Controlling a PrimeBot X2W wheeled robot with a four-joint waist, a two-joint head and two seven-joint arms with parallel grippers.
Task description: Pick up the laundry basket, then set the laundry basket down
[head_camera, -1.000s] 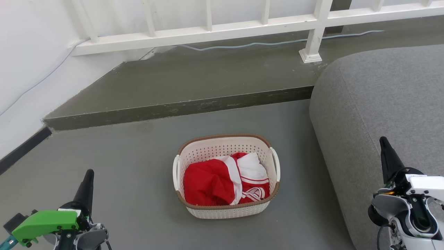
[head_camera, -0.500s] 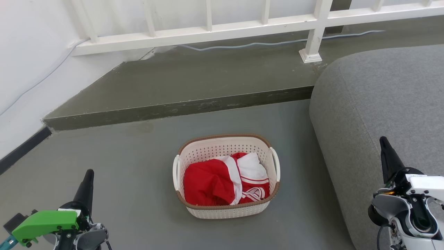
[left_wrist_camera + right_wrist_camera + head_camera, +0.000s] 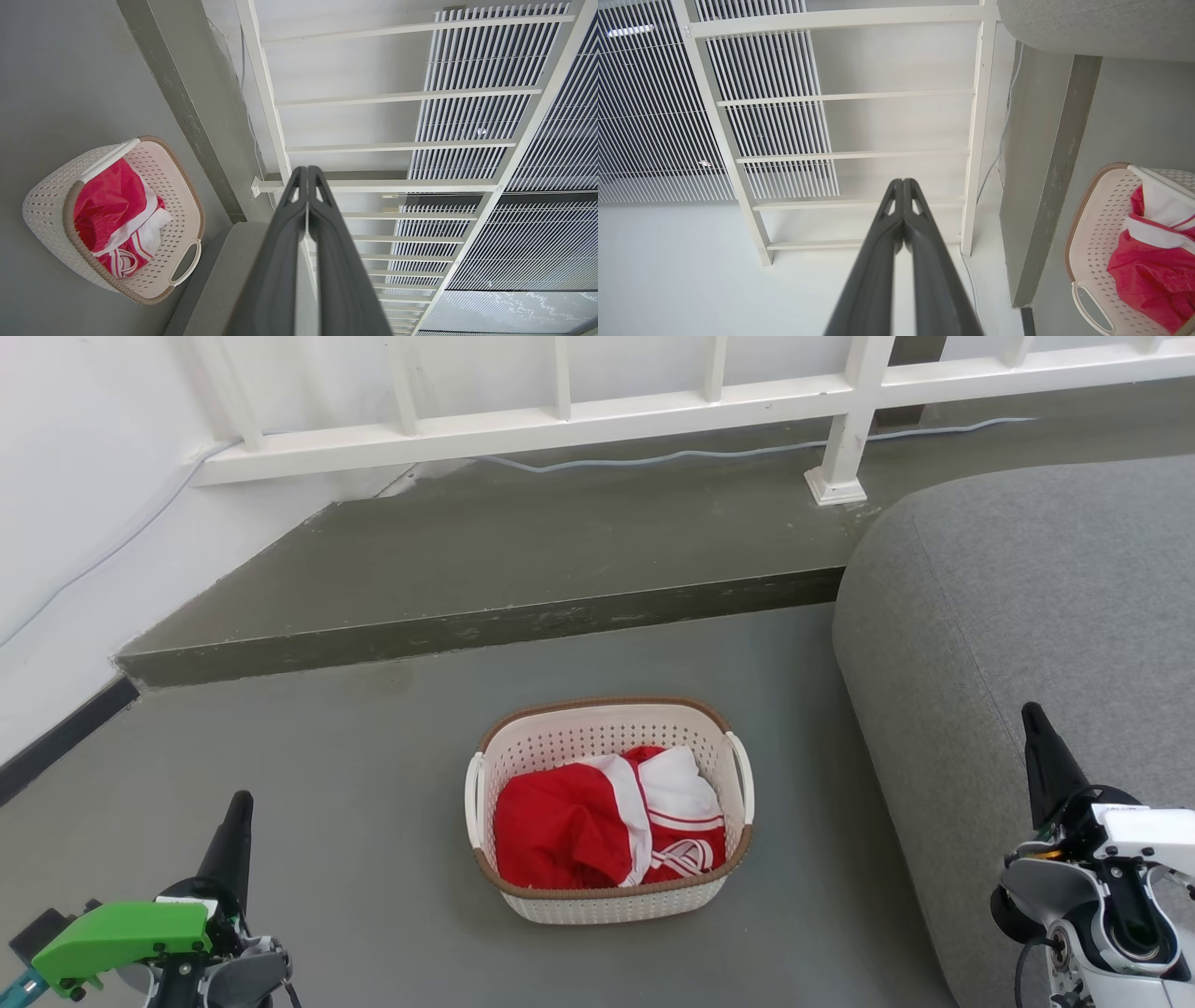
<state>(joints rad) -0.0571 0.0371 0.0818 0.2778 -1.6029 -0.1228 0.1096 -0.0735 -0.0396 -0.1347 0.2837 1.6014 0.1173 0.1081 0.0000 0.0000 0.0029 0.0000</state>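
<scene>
The laundry basket (image 3: 607,896) is cream-white perforated plastic with a brown rim and white side loop handles. It stands on the grey floor in the middle of the head view, with red and white clothes (image 3: 597,821) inside. It also shows in the left wrist view, the basket (image 3: 51,219), and at the right edge of the right wrist view, the basket (image 3: 1094,233). My left gripper (image 3: 239,803) hovers shut well to the basket's left, holding nothing. My right gripper (image 3: 1032,714) is shut to the basket's right, in front of the sofa. In the wrist views both gripper tips (image 3: 307,169) (image 3: 902,181) are pressed together.
A grey sofa (image 3: 1027,597) fills the right side, close to the basket. A raised concrete step (image 3: 485,625) runs behind the basket, with a white railing (image 3: 560,425) and a cable (image 3: 700,453) on it. A white wall (image 3: 75,523) bounds the left.
</scene>
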